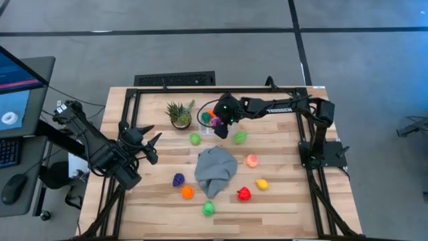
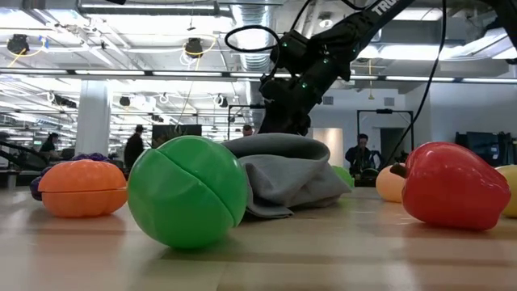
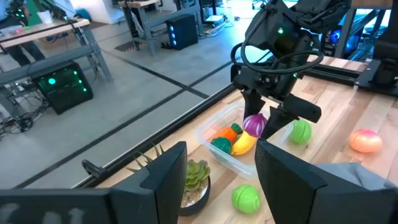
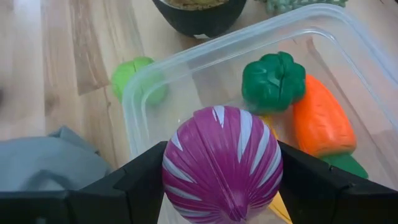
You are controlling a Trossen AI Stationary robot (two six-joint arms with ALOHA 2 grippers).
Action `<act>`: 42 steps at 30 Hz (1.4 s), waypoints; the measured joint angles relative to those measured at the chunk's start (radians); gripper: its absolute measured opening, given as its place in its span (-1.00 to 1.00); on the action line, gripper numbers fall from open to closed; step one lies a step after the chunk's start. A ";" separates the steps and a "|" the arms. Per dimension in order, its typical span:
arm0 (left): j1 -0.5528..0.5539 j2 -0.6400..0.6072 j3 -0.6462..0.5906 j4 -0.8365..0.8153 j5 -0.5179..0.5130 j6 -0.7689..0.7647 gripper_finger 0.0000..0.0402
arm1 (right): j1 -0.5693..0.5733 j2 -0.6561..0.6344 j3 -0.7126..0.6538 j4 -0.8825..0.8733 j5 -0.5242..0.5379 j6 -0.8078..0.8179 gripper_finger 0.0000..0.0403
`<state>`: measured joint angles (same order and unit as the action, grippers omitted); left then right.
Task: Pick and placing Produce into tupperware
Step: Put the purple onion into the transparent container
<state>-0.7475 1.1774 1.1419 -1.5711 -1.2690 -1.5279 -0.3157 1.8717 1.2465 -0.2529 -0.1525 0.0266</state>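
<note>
The clear tupperware (image 4: 348, 43) stands at the table's far middle (image 1: 207, 122), next to a potted plant (image 1: 179, 114). In it lie a green piece (image 4: 273, 81), an orange carrot (image 4: 323, 121) and a yellow piece (image 3: 244, 144). My right gripper (image 4: 222, 186) is over it, shut on a purple, white-striped onion (image 4: 222, 162). More produce lies loose on the table: green (image 1: 194, 138), green (image 1: 240, 137), peach (image 1: 252, 160), yellow (image 1: 261, 183), red (image 1: 244, 194), orange (image 1: 187, 192), purple grapes (image 1: 178, 179). My left gripper (image 1: 150, 137) waits open at the table's left, raised. My right gripper pinches the onion by its two opposite sides (image 4: 171, 168), one finger (image 4: 140, 183) on each side. The fingers slant down from the table's right. The onion (image 3: 254, 124) hangs over the inside of the tupperware; whether it touches the pieces below, I cannot tell.
A crumpled grey cloth (image 1: 215, 169) lies at the table's middle, with a green piece (image 1: 208, 208) near the front edge. A dark frame (image 1: 221, 88) runs round the table's far and side edges. A dark mesh thing sits beyond the far edge.
</note>
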 joint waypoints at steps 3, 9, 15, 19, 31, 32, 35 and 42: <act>0.000 0.000 0.000 0.000 0.000 0.000 -0.10 | 0.000 0.012 0.000 0.014 0.022 0.000 0.42; 0.000 0.000 0.000 0.000 0.005 -0.002 -0.10 | -0.014 0.046 0.001 0.005 0.023 0.038 0.42; 0.000 0.000 0.000 0.000 0.008 -0.002 -0.10 | -0.018 0.048 0.000 0.014 0.023 0.047 0.42; 0.000 0.000 0.000 0.000 0.008 -0.001 -0.10 | -0.028 0.048 0.000 0.023 0.023 0.065 0.42; 0.000 0.000 0.000 0.000 0.007 0.001 -0.10 | -0.026 0.048 0.000 0.026 0.020 0.045 0.42; 0.000 0.000 0.000 0.000 0.007 0.001 -0.10 | -0.026 0.048 0.000 0.026 0.020 0.045 0.42; 0.000 0.000 0.000 0.000 0.007 0.001 -0.10 | -0.025 0.048 0.000 0.025 0.020 0.045 0.42; 0.000 0.000 0.000 0.000 0.006 0.000 -0.10 | -0.025 0.048 0.000 0.021 0.020 0.052 0.42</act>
<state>-0.7475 1.1770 1.1419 -1.5711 -1.2625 -1.5280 -0.3408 1.9198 1.2461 -0.2317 -0.1326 0.0788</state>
